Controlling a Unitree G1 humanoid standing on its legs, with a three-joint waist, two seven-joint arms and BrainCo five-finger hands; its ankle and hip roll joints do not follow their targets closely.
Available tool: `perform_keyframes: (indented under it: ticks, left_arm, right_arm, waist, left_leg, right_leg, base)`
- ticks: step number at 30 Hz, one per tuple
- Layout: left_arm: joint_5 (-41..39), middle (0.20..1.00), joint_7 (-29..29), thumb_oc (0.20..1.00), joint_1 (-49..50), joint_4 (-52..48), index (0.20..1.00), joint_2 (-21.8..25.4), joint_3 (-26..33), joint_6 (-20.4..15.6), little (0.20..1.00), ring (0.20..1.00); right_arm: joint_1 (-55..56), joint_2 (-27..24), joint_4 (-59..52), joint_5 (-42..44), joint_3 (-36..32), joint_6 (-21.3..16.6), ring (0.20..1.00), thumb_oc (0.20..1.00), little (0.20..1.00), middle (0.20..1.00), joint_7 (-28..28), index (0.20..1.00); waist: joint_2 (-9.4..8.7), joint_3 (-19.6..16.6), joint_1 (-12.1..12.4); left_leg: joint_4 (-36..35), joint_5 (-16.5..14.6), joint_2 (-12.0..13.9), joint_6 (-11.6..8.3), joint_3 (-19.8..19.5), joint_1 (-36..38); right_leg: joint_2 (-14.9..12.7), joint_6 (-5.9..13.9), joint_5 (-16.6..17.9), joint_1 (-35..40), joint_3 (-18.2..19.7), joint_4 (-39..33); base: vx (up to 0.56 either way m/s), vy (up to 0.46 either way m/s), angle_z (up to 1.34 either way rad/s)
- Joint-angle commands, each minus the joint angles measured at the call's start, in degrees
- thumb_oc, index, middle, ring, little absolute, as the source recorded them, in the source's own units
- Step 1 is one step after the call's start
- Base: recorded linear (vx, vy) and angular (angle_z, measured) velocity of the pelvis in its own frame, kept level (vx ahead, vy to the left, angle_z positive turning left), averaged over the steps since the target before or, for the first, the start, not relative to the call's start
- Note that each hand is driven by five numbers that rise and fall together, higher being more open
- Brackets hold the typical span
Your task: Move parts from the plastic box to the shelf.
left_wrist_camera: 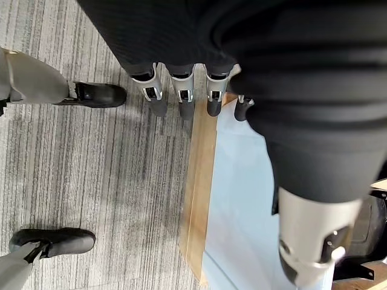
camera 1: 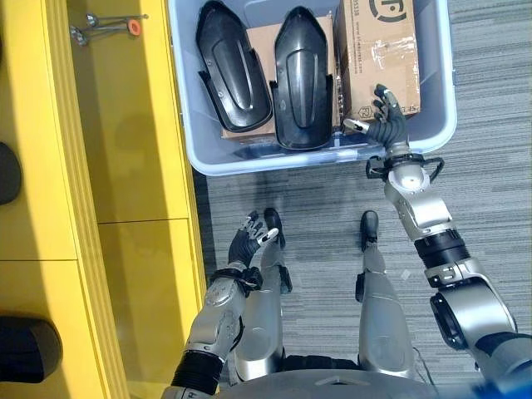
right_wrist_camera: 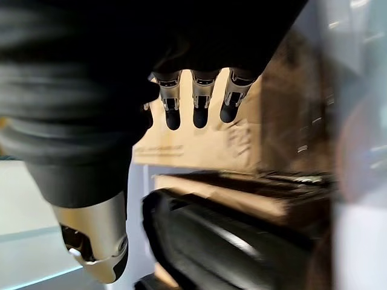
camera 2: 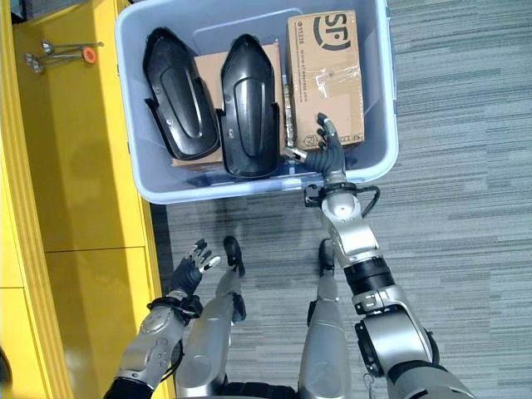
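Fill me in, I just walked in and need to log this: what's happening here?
The robot is reaching its right hand, fingers open, over the near rim of the plastic box, by the cardboard carton. Two black moulded parts lie on cardboard inside, untouched. The left hand hangs open and empty above the carpet beside the yellow shelf. Nothing has been picked up yet.

Both head views are lit evenly and brightly from above. Glossy highlights are seen on the two black parts [camera 1: 266, 79] in the plastic box [camera 1: 196, 141], and soft dark shadows on the yellow shelf [camera 1: 133, 150]. In the right wrist view strong blur is present: the cardboard box [right_wrist_camera: 208, 142] and the box wall are smeared. The grey carpet [left_wrist_camera: 91, 169] is shown sharply in the left wrist view.
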Motion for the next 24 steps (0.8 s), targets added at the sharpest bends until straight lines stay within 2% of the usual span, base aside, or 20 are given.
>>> perform_keyframes:
  ticks: [1, 13, 24]
  left_arm:
    - [-0.7, 1.0, 0.93, 1.0, 0.43, -4.94, 1.0, 3.14, 0.39, -1.75, 1.0, 1.0]
    - [-1.33, 1.0, 2.1, 1.0, -0.36, -6.13, 1.0, 3.04, -0.16, -2.36, 1.0, 1.0]
    - [-1.52, 1.0, 3.1, 1.0, -1.13, -6.52, 1.0, 2.77, 0.28, -2.76, 1.0, 1.0]
  right_arm:
    - [-5.46, -0.52, -0.03, -2.35, 1.2, -3.72, 1.0, 1.0, 1.0, 1.0, -1.19, 1.0]
    - [-15.97, -2.56, 6.85, -2.26, 5.86, -3.75, 1.0, 1.0, 1.0, 1.0, -3.46, 1.0]
    - [-17.82, -1.71, 11.46, -0.82, 6.18, -3.74, 1.0, 1.0, 1.0, 1.0, -4.1, 1.0]
  waist:
    - [-0.65, -0.04, -0.59]
    - [-2.26, -0.04, 1.14]
    - [-3.08, -0.04, 2.01]
  left_leg:
    - [0.39, -5.23, 3.16, -1.04, -5.3, 0.57]
    - [0.39, -5.56, 3.34, -1.24, -6.61, -3.12]
    - [0.39, -5.89, 3.35, -1.28, -7.36, -4.9]
  right_leg:
    - [-3.41, -4.15, -0.34, 0.62, -0.43, 0.3]
    - [-3.03, -3.94, 0.49, -2.48, -0.21, 0.3]
    - [-3.11, -3.67, 0.92, -3.85, -0.17, 0.3]
  base:
    - [0.02, 0.006, 0.14]
    - [0.02, 0.008, 0.05]
    - [0.02, 0.016, 0.05]
